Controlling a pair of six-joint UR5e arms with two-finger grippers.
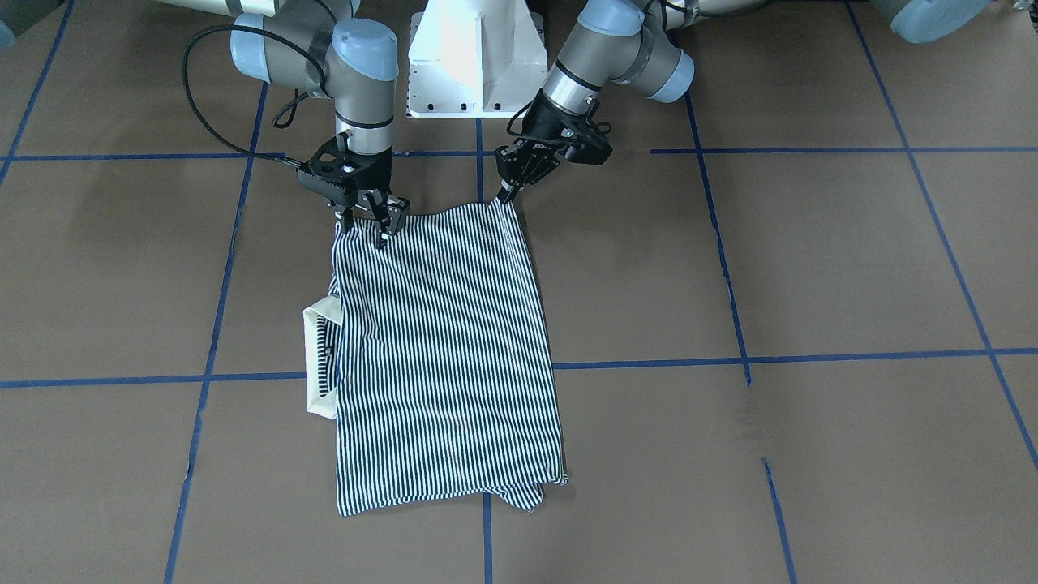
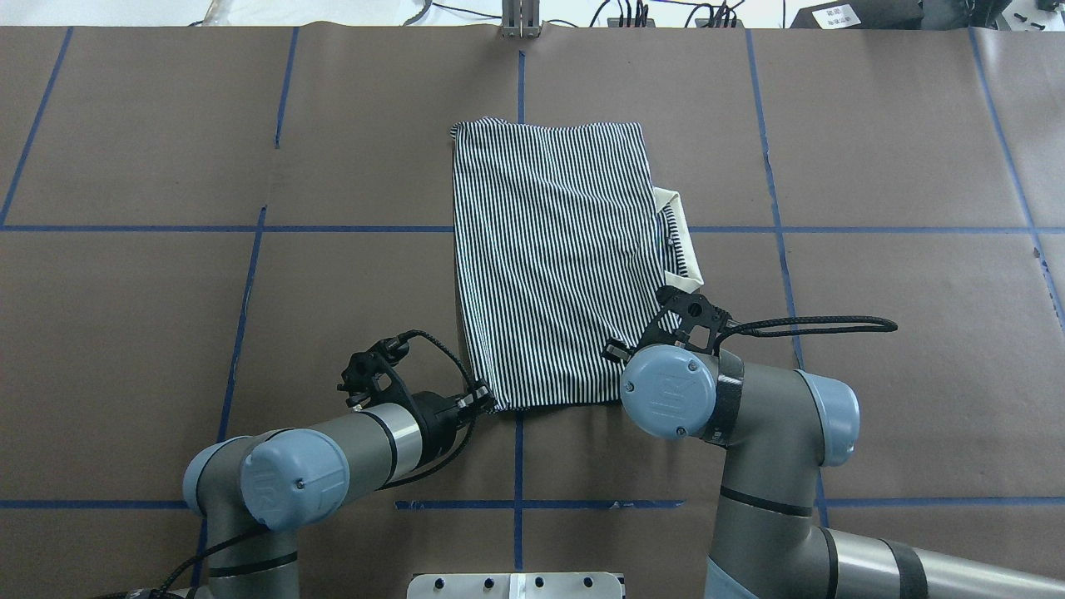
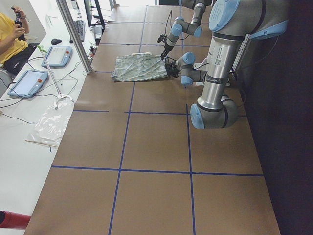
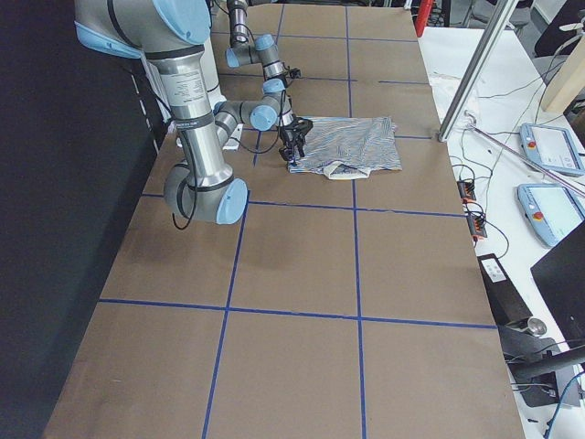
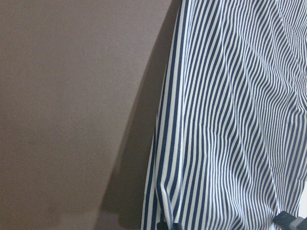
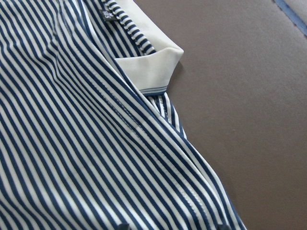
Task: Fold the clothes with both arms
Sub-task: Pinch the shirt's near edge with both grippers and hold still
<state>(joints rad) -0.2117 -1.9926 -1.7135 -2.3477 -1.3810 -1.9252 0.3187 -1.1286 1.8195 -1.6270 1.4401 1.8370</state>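
Navy-and-white striped polo shirt (image 2: 553,266) lies folded into tall rectangle at centre of brown paper-covered table (image 2: 899,274), cream collar (image 2: 681,237) poking out at 3 o'clock in overhead view. Left black pronged gripper (image 2: 482,401) pinches shirt's near corner at 7 o'clock, jaws clenched on fabric. Right black pronged gripper (image 1: 366,221) hovers open over near corner at 5 o'clock, beside collar.

Even overhead light, soft shadows under the arms, glare on the white pedestal (image 1: 474,49), wrist views slightly soft.
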